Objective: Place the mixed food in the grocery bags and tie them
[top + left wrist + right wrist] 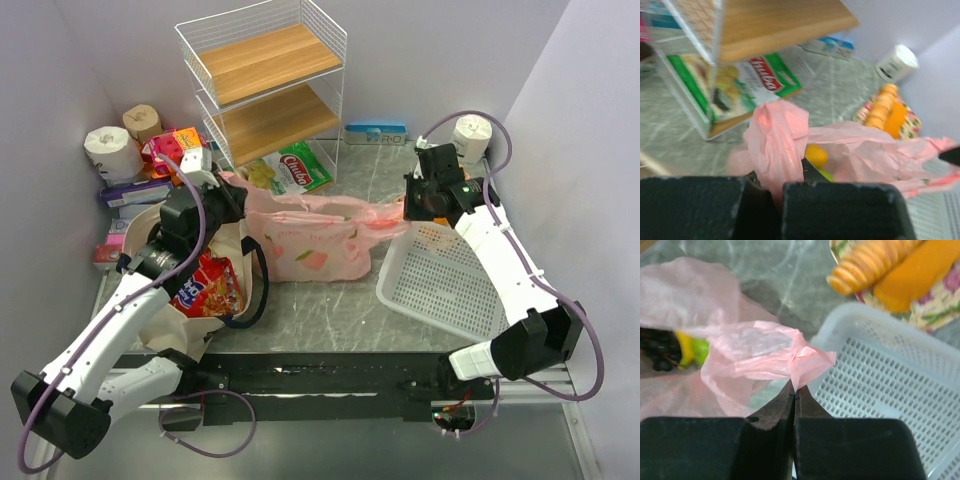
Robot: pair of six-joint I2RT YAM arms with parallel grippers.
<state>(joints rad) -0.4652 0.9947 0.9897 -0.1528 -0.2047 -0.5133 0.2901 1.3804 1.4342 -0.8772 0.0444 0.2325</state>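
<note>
The pink fruit-printed plastic bag (310,240) lies mid-table, its handles stretched left and right. My left gripper (232,190) is shut on the left handle (777,135). My right gripper (408,205) is shut on the right handle (800,357). Inside the bag I see a yellow fruit (816,155), something green (701,351) and dark grapes (657,347). The beige canvas tote (165,310) with dark straps lies under my left arm, a red snack packet (208,285) in its mouth.
A white perforated basket (450,285) lies tilted under my right arm. A wire shelf rack (270,85) stands at the back, a green packet (305,165) on its bottom shelf. Toilet-paper rolls (110,150) and boxes sit back left; another roll (470,135) and a cracker pack (887,110) back right.
</note>
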